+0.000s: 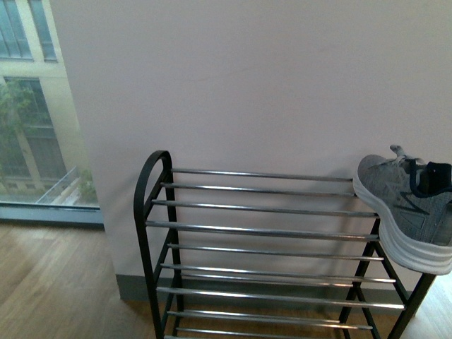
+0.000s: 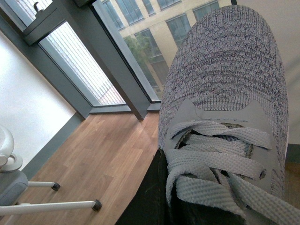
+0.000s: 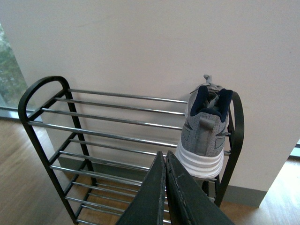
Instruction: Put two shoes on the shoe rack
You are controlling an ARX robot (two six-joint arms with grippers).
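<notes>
Two shoes: the racked shoe [image 1: 409,205] lies at the right end of the rack's [image 1: 261,231] top tier, toe to the wall, heel overhanging the front bar. The held shoe [image 2: 225,84] fills the left wrist view, off the floor.
Left gripper [image 2: 152,201]: a dark finger shows beside the laces; it looks clamped on the held shoe.
Step in hand: bring the held shoe over the bare top bars, left of the racked shoe.
Doing it well: lay the sole flat across several bars; they are thin and gapped, so release only once it sits level.
Right gripper [image 3: 165,183]: fingers pressed together, empty, before the racked shoe's heel.
Around: window [image 1: 35,106], wood floor [image 1: 56,282], wall [image 1: 247,70].
In the way: the racked shoe crowds the right end.
</notes>
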